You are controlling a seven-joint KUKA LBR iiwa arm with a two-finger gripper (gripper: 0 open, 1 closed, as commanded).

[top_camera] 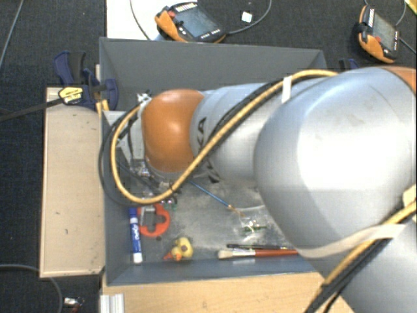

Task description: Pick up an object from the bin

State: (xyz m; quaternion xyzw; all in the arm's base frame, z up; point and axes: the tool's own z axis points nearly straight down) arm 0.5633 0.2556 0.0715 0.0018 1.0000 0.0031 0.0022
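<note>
Grey metal bin [195,57] walls hem in my bulky arm [306,175], which hides my pincer [154,199]; wide or narrow, I cannot tell. It hangs at the bin's left. Nearest lie a blue marker [135,232] and, touching it, an orange-red ring clip [155,222]. Closing blind, I risk catching both or shoving them toward the yellow duck [181,248].

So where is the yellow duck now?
The duck lies at the bin's lower left in the camera view, between the blue marker and the red brush.
</note>
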